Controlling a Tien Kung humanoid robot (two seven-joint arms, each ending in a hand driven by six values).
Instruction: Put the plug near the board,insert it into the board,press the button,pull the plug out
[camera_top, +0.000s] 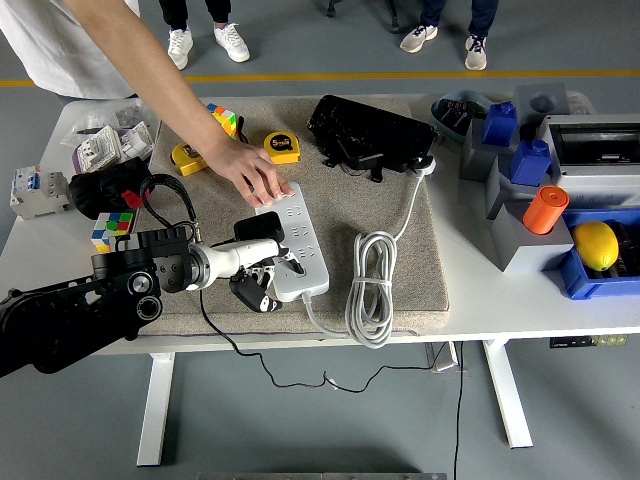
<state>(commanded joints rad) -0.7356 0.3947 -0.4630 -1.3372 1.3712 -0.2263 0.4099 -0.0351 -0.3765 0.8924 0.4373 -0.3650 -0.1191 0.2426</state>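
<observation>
A finger of your left hand (255, 262) reaches onto the white board beside the black plug (258, 229) at its left edge, lower centre of frame; a person's hand (252, 172) presses the board's upper end.

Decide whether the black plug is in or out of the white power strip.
Cannot tell for sure. The black plug sits against the white power strip's left edge, with the left hand beside it; its prongs are hidden.

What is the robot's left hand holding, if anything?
Nothing; the left hand has a finger on the power strip, beside the black plug. A person's hand steadies the strip's far end.
</observation>
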